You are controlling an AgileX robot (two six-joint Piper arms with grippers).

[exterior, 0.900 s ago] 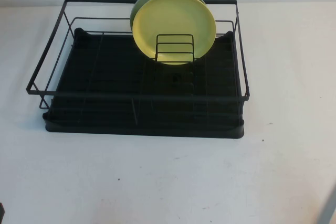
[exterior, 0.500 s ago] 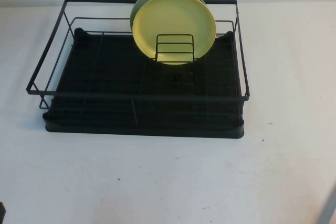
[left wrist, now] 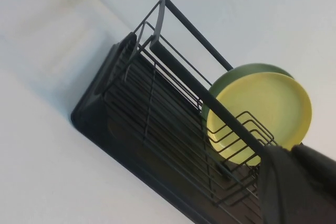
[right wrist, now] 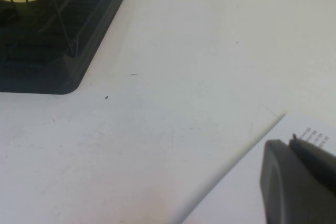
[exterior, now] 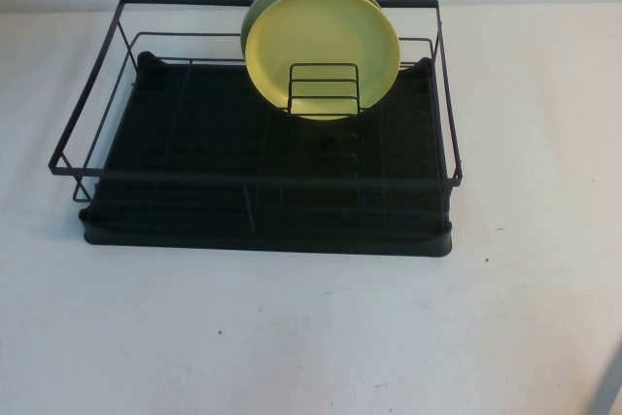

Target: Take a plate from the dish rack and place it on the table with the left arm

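Note:
The pale yellow plate (exterior: pixel 322 48) stands upright in the small wire holder (exterior: pixel 324 87) at the back of the black dish rack (exterior: pixel 262 182). A green plate (exterior: pixel 260 7) stands right behind it. In the left wrist view the yellow plate (left wrist: pixel 262 108) shows behind the rack's wires (left wrist: pixel 157 103). My left gripper (left wrist: pixel 287 153) is shut and empty, outside the rack and apart from the plate. My right gripper (right wrist: pixel 286 145) is shut and empty over the table (exterior: pixel 311 337), to the right of the rack. Neither gripper shows in the high view.
White tabletop lies on all sides of the rack. A white printed sheet (right wrist: pixel 247 187) lies under my right gripper. A grey strip (exterior: pixel 610 386) shows at the high view's bottom right edge. The rack's corner (right wrist: pixel 68 72) shows in the right wrist view.
A small dark piece at the high view's bottom left corner has gone out of view. The plates and the rack have not moved.

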